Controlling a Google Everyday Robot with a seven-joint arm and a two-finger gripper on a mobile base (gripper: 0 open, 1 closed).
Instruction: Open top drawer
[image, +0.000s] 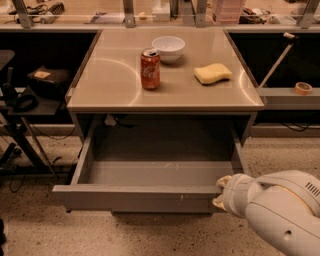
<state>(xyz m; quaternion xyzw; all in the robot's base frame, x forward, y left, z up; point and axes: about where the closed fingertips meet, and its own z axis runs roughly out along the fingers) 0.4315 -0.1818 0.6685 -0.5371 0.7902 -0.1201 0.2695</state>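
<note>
- Under the tabletop (110, 80), the top drawer (135, 198) stands pulled far out.
- At the drawer front's right corner, the gripper (221, 191) clamps its edge.
- Speckled floor (125, 235) lies open before the front.

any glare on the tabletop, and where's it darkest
Camera view: curved glare arcs cross the tabletop left of the can; the open top drawer is darkest at its back, under the tabletop; the gripper at its front right corner is evenly lit.
</note>
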